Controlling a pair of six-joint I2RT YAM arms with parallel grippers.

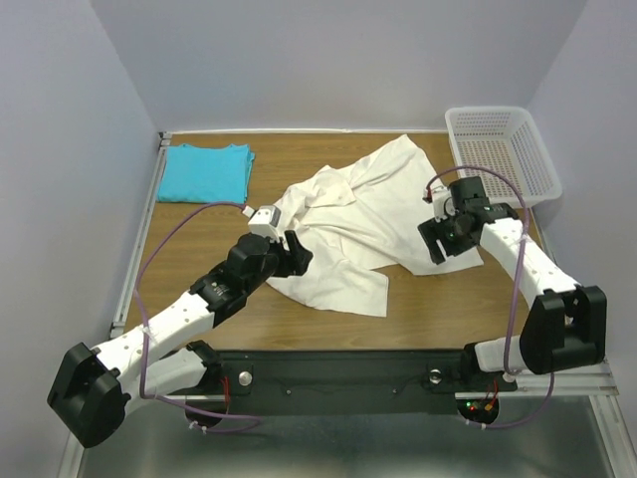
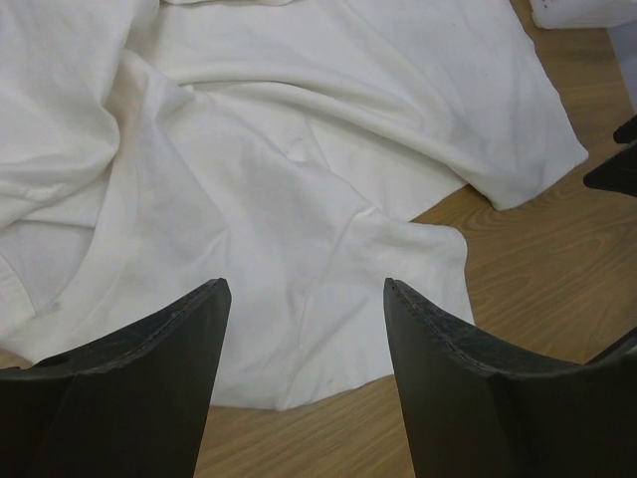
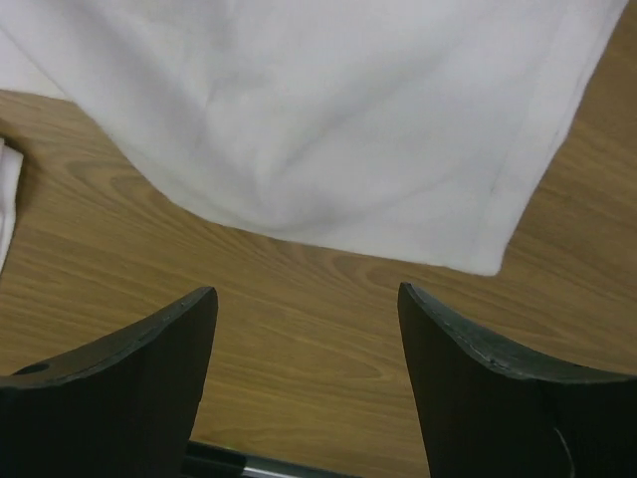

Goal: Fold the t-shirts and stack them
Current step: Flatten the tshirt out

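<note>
One turquoise t-shirt [image 1: 206,171] is laid folded at the far left corner of the table [image 1: 428,309]; the cream t-shirt [image 1: 348,219] is spread crumpled at the middle. The left gripper [image 1: 296,254] is held open above its near-left cloth. The right gripper [image 1: 438,242] is held open and empty above the cream t-shirt's near-right part.

The smaller t-shirt [image 1: 206,171] is being kept at the far left corner of the table [image 1: 428,309]. The larger t-shirt [image 1: 348,224] is being left spread across the middle, to its right. The basket [image 1: 503,149] is being kept at the far right corner, beside that shirt.
</note>
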